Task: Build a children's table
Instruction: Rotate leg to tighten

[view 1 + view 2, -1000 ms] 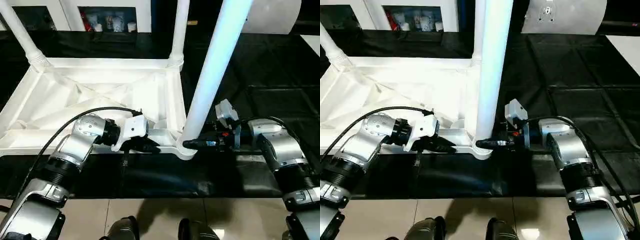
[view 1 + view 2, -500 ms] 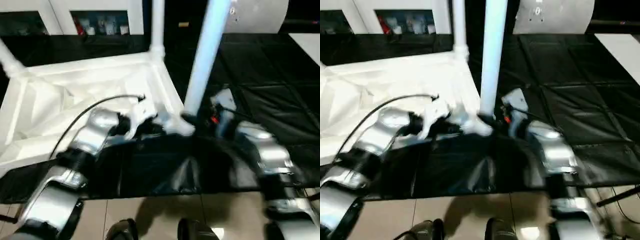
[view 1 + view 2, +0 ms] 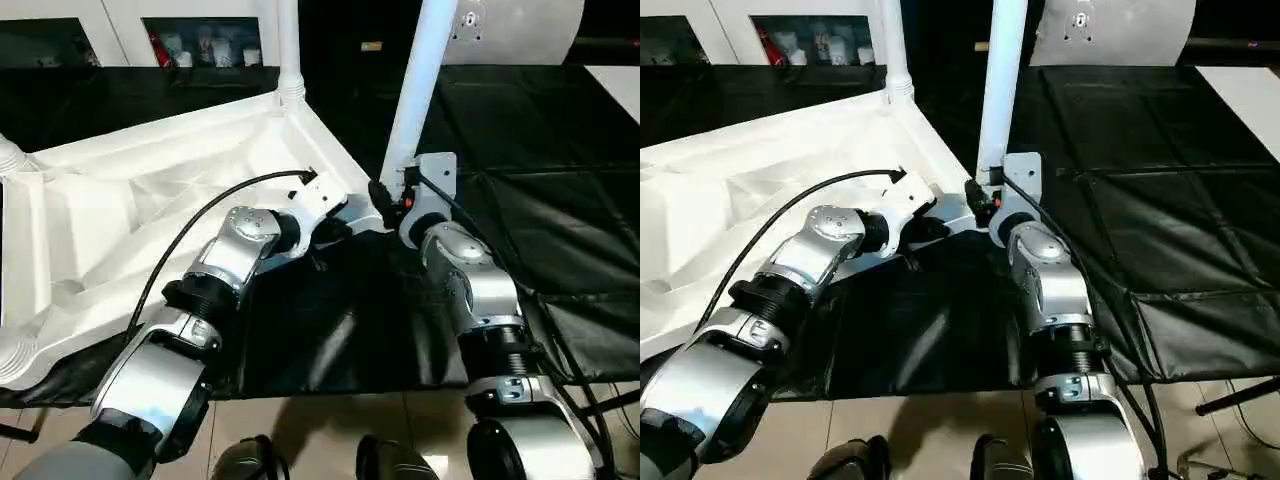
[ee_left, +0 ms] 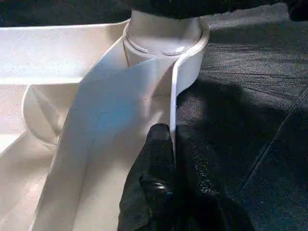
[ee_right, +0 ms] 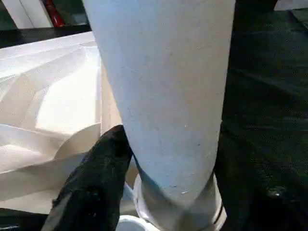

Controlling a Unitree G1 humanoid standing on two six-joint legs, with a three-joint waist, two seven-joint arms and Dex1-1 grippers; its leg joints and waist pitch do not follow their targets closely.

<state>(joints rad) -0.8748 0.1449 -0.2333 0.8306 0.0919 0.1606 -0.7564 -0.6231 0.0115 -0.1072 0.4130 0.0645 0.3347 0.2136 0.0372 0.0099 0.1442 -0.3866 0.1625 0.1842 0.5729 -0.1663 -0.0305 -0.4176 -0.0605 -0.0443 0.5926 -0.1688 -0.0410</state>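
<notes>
Head views: the children's table lies upside down on a black mat, ribbed underside up. One leg stands in the corner socket nearest both grippers; another leg rises at the far corner.

Left wrist view: left gripper, fingers pressed together, pinching the table's thin rim wall just short of the socket.

Right wrist view: right gripper, fingers spread around the leg's base, one dark finger against its side.
</notes>
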